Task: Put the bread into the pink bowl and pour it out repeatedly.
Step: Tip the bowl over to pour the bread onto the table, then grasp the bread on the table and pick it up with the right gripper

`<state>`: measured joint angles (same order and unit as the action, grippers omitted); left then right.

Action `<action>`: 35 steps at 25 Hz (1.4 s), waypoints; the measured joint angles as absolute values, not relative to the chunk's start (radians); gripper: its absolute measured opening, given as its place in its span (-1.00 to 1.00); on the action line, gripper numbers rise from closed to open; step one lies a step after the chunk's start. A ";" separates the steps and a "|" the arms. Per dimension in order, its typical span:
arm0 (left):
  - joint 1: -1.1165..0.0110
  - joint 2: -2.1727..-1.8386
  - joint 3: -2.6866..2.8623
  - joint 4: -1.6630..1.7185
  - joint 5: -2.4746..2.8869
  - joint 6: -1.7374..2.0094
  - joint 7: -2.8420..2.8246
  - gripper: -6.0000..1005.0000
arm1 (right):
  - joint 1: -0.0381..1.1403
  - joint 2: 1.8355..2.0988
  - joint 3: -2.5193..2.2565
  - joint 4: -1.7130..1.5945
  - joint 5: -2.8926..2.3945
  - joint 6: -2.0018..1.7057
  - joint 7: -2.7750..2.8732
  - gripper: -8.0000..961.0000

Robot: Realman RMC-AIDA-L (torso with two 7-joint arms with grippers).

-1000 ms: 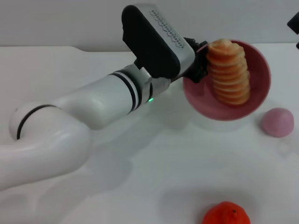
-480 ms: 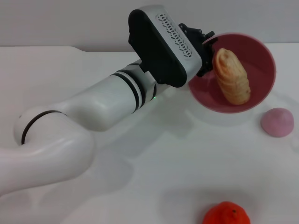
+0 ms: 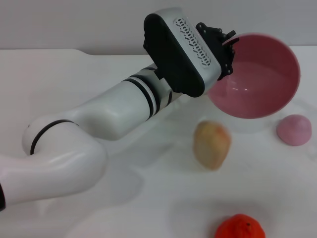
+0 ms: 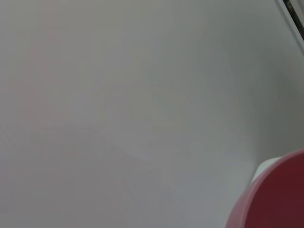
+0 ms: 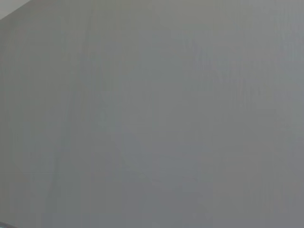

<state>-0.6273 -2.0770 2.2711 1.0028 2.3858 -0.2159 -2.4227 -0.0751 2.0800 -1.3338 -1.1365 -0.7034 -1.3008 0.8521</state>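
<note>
Left gripper clamped on the rim of the pink bowl, bowl held raised and tipped on its side, bread blurred below the bowl over the white table, pink lump beside, orange fruit at the near edge.

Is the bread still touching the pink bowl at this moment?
Apart. The head view shows the bread below the tilted, empty pink bowl, with white table visible between them.

1. Head view — high, looking forward and down on the pink bowl.
2. Left wrist view — close beside the bowl's rim, shared with head view.
3. Right wrist view — blank grey surface only.
</note>
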 joint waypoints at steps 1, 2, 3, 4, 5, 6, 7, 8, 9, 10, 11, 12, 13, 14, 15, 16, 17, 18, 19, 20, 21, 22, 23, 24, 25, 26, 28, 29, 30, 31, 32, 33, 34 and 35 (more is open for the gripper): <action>-0.627 -2.077 2.272 1.003 2.386 -0.220 -2.423 -0.91 | -0.075 2.080 -1.334 -1.137 -0.703 -1.301 0.852 -0.11; -0.627 -2.077 2.273 1.002 2.385 -0.225 -2.424 -0.91 | -0.073 2.080 -1.334 -1.137 -0.703 -1.301 0.852 -0.11; -0.627 -2.077 2.273 1.003 2.385 -0.228 -2.424 -0.91 | -0.072 2.080 -1.335 -1.137 -0.703 -1.301 0.852 -0.11; -0.627 -2.077 2.274 1.003 2.385 -0.230 -2.424 -0.91 | -0.070 2.080 -1.335 -1.137 -0.703 -1.301 0.851 -0.11; -0.627 -2.077 2.275 1.003 2.385 -0.231 -2.424 -0.91 | -0.069 2.079 -1.335 -1.137 -0.703 -1.301 0.851 -0.11; -0.628 -2.077 2.277 1.003 2.385 -0.232 -2.424 -0.91 | -0.068 2.079 -1.336 -1.137 -0.703 -1.301 0.851 -0.11; -0.628 -2.077 2.280 1.003 2.385 -0.233 -2.424 -0.91 | -0.067 2.079 -1.336 -1.137 -0.703 -1.301 0.851 -0.11; -0.629 -2.077 2.281 1.003 2.385 -0.235 -2.424 -0.91 | -0.065 2.079 -1.336 -1.136 -0.703 -1.301 0.851 -0.11; -0.629 -2.077 2.281 1.003 2.385 -0.235 -2.424 -0.91 | -0.063 2.079 -1.336 -1.135 -0.703 -1.301 0.851 -0.11; -0.630 -2.077 2.283 1.003 2.385 -0.236 -2.425 -0.91 | -0.060 2.079 -1.337 -1.131 -0.703 -1.301 0.851 -0.11; -0.631 -2.078 2.284 1.003 2.385 -0.237 -2.425 -0.91 | -0.057 2.079 -1.337 -1.127 -0.703 -1.301 0.851 -0.11; -0.632 -2.078 2.283 1.003 2.384 -0.238 -2.426 -0.91 | -0.055 2.079 -1.337 -1.124 -0.703 -1.301 0.851 -0.11; -0.634 -2.078 2.281 1.003 2.384 -0.238 -2.427 -0.91 | -0.052 2.079 -1.337 -1.120 -0.703 -1.301 0.851 -0.11; -0.636 -2.079 2.277 1.003 2.383 -0.239 -2.429 -0.91 | -0.050 2.079 -1.337 -1.117 -0.703 -1.301 0.851 -0.11; -0.639 -2.079 2.272 1.003 2.382 -0.239 -2.432 -0.91 | -0.048 2.078 -1.338 -1.115 -0.705 -1.301 0.851 -0.10; -0.643 -2.079 2.265 1.003 2.380 -0.237 -2.438 -0.91 | -0.045 2.078 -1.338 -1.111 -0.706 -1.301 0.851 -0.10; -0.649 -2.079 2.253 1.003 2.379 -0.234 -2.444 -0.91 | -0.043 2.078 -1.338 -1.107 -0.707 -1.301 0.851 -0.10; -0.656 -2.079 2.240 1.003 2.379 -0.233 -2.451 -0.91 | -0.041 2.078 -1.338 -1.103 -0.708 -1.301 0.851 -0.10; -0.662 -2.079 2.224 1.003 2.379 -0.229 -2.456 -0.91 | -0.039 2.078 -1.338 -1.100 -0.708 -1.301 0.851 -0.10; -0.667 -2.079 2.210 1.003 2.379 -0.225 -2.460 -0.91 | -0.038 2.078 -1.338 -1.097 -0.709 -1.301 0.851 -0.10; -0.672 -2.079 2.192 1.003 2.379 -0.219 -2.462 -0.91 | -0.037 2.077 -1.338 -1.095 -0.709 -1.301 0.851 -0.10; -0.681 -2.079 2.169 1.003 2.379 -0.205 -2.463 -0.91 | -0.037 2.077 -1.338 -1.094 -0.710 -1.301 0.851 -0.10; -0.688 -2.078 2.151 1.003 2.378 -0.193 -2.464 -0.91 | -0.037 2.077 -1.340 -1.093 -0.711 -1.301 0.851 -0.09; -0.700 -2.079 2.123 1.003 2.374 -0.165 -2.465 -0.91 | -0.037 2.077 -1.342 -1.092 -0.711 -1.301 0.851 -0.09; -0.715 -2.079 2.086 1.003 2.365 -0.128 -2.466 -0.91 | -0.037 2.077 -1.345 -1.092 -0.712 -1.301 0.851 -0.09; -0.727 -2.078 2.058 1.003 2.355 -0.095 -2.466 -0.91 | -0.037 2.077 -1.347 -1.091 -0.713 -1.301 0.851 -0.09; -0.764 -2.078 1.976 1.001 2.325 0.008 -2.466 -0.91 | -0.038 2.077 -1.349 -1.089 -0.715 -1.301 0.851 -0.09; -0.764 -2.078 1.976 1.001 2.325 0.008 -2.466 -0.91 | -0.039 2.077 -1.350 -1.088 -0.719 -1.301 0.851 -0.09; -0.808 -2.075 1.868 0.991 2.307 0.146 -2.466 -0.91 | -0.039 2.077 -1.350 -1.087 -0.725 -1.301 0.851 -0.09; -0.824 -2.074 1.829 0.989 2.304 0.196 -2.466 -0.91 | -0.040 2.076 -1.351 -1.086 -0.732 -1.301 0.853 -0.08; -0.842 -2.073 1.776 0.986 2.304 0.268 -2.466 -0.91 | -0.040 2.076 -1.351 -1.086 -0.738 -1.301 0.855 -0.08; -0.842 -2.073 1.776 0.986 2.304 0.268 -2.466 -0.91 | -0.040 2.076 -1.351 -1.086 -0.746 -1.301 0.858 -0.08; -0.842 -2.073 1.776 0.986 2.304 0.268 -2.466 -0.91 | -0.040 2.075 -1.351 -1.086 -0.759 -1.300 0.862 -0.08; -0.858 -2.072 1.731 0.986 2.306 0.336 -2.467 -0.91 | -0.040 2.074 -1.351 -1.087 -0.775 -1.297 0.869 -0.08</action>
<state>-0.8577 -2.0718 1.7311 0.9855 2.3063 0.3356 -2.4666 -0.0397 2.0744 -1.3511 -1.0873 -0.7749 -1.2970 0.8693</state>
